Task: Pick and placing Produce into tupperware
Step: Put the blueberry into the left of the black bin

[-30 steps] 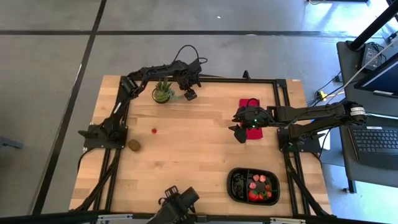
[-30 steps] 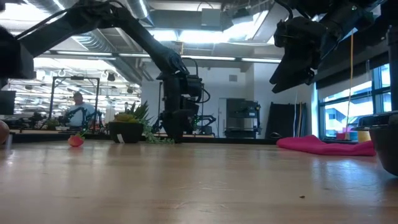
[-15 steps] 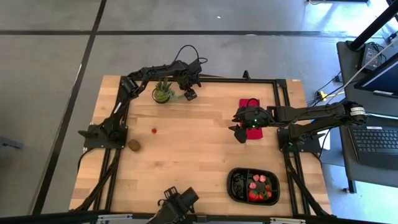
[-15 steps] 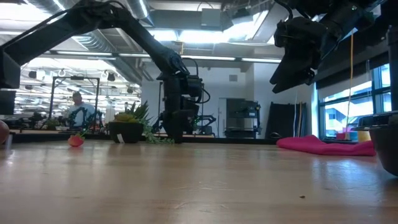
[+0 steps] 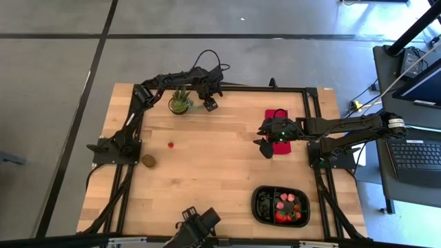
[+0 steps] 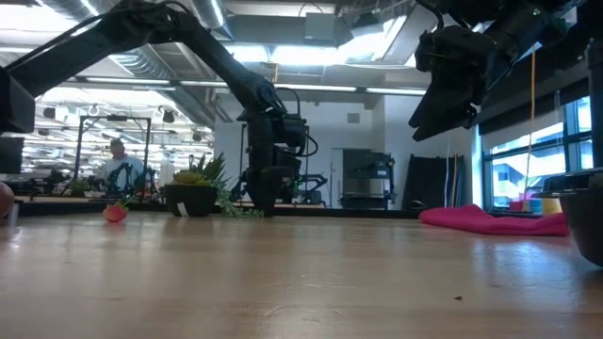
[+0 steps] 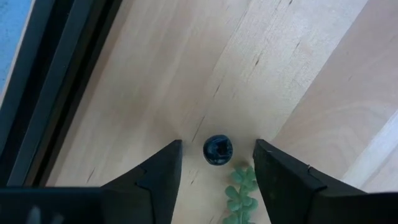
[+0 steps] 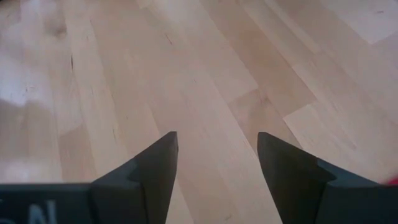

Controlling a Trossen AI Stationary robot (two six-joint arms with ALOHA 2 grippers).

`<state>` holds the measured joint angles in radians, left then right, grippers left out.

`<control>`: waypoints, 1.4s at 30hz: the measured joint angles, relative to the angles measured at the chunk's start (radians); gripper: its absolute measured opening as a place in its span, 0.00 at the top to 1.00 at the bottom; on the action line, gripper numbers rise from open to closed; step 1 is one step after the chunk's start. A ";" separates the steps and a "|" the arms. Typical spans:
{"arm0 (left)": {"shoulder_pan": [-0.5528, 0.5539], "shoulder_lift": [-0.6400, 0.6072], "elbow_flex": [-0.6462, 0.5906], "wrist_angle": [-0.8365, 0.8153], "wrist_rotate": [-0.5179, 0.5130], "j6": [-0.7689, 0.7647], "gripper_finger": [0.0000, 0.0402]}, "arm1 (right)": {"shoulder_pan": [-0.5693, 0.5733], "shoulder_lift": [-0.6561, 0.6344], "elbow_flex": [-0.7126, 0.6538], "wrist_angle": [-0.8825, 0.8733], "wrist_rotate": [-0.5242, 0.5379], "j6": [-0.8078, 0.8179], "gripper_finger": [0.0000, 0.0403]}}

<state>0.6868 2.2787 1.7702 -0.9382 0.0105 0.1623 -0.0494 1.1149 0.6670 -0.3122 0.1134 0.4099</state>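
- My left hand [image 7: 216, 163] is sitting low by the potted plant [image 5: 180, 103], fingers apart around a dark berry [image 7: 217, 150] on the surface [image 5: 220, 162].
- My right hand [image 5: 265, 150] is hanging above the red cloth [image 5: 278, 131], fingers apart, holding nothing.
- The black tray [image 5: 262, 204] is holding red fruit.

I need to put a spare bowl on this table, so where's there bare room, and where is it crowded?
The widest bare wood lies mid-table, between the red berry and the right gripper, running toward the tupperware. It is crowded at the far edge, where the left gripper straddles a dark berry beside the potted plant.
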 joint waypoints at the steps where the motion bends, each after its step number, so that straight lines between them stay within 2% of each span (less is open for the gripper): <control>1: 0.000 0.000 0.000 0.000 0.000 0.000 0.54 | 0.000 0.000 0.000 0.000 0.000 0.000 0.45; 28: 0.000 0.000 -0.002 0.003 0.000 0.005 0.86 | 0.000 0.000 0.000 0.000 0.000 0.000 0.45; 38: -0.002 0.000 -0.002 0.005 0.001 0.006 0.87 | 0.000 0.000 0.000 0.000 0.000 0.000 0.45; 42: 0.000 -0.007 0.009 -0.017 0.046 0.024 0.90 | 0.000 0.000 0.000 0.000 0.000 0.000 0.45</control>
<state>0.6865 2.2721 1.7797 -0.9556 0.0562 0.1863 -0.0494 1.1149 0.6670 -0.3121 0.1131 0.4101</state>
